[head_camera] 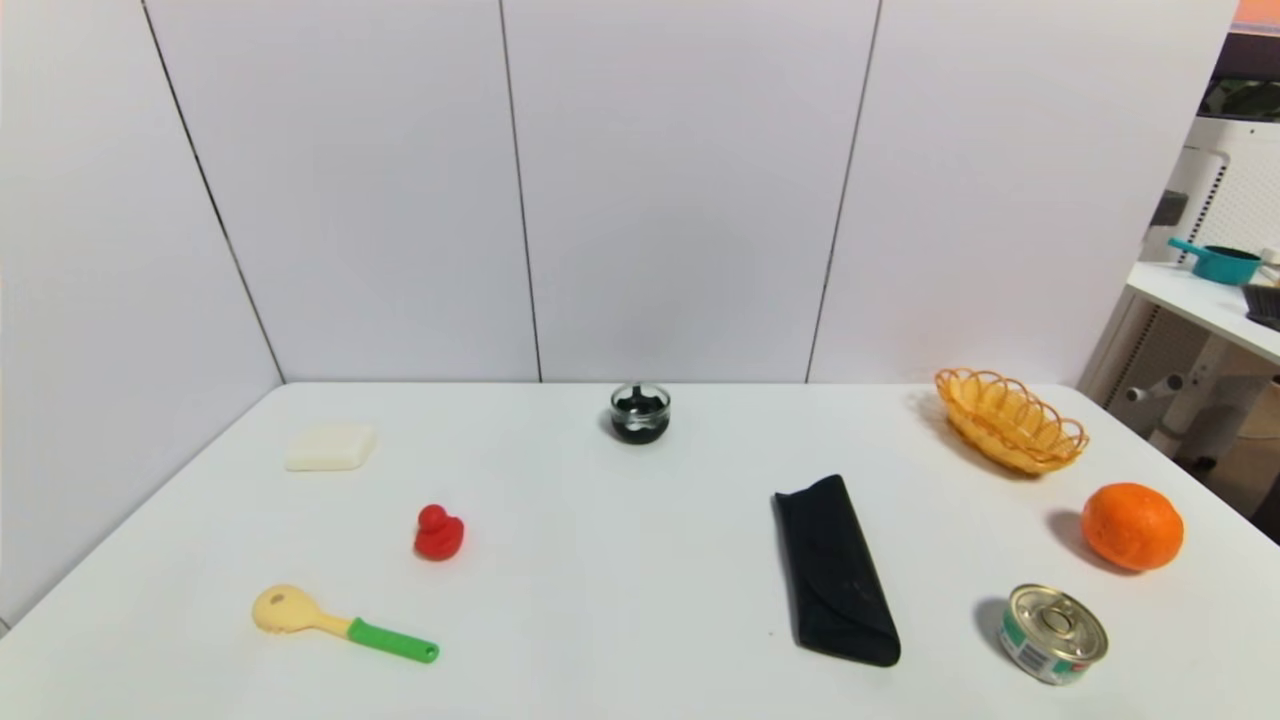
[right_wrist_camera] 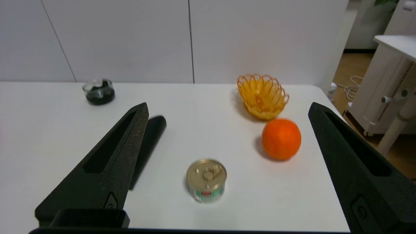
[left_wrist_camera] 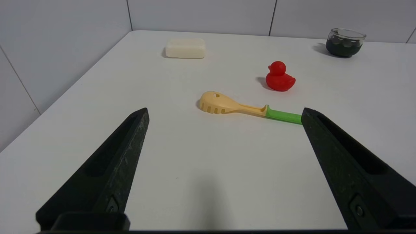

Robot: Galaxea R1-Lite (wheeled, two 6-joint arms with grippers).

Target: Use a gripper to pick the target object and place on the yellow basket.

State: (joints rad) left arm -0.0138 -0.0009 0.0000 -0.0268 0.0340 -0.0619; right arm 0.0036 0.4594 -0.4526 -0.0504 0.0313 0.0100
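Lab-like test area; plain white table (head_camera: pixel 600 560), pale panel walls (head_camera: pixel 690 200), pegboard side unit (head_camera: pixel 1240 180)

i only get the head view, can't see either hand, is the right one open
Observer: Yes. In the right wrist view the black right hand has its fingers wide apart, with nothing gripped.
Operator: ok and where's the squat round tin with the silver lid from there
Observer: The tin sits on the white table beyond the fingertips, in the gap between the two fingers as that view shows it.
Operator: left hand holding anything
Observer: No. The left wrist view shows the black left hand open and empty, one fingertip overlapping the end of the green handle of the cream-headed slotted spoon in that view.
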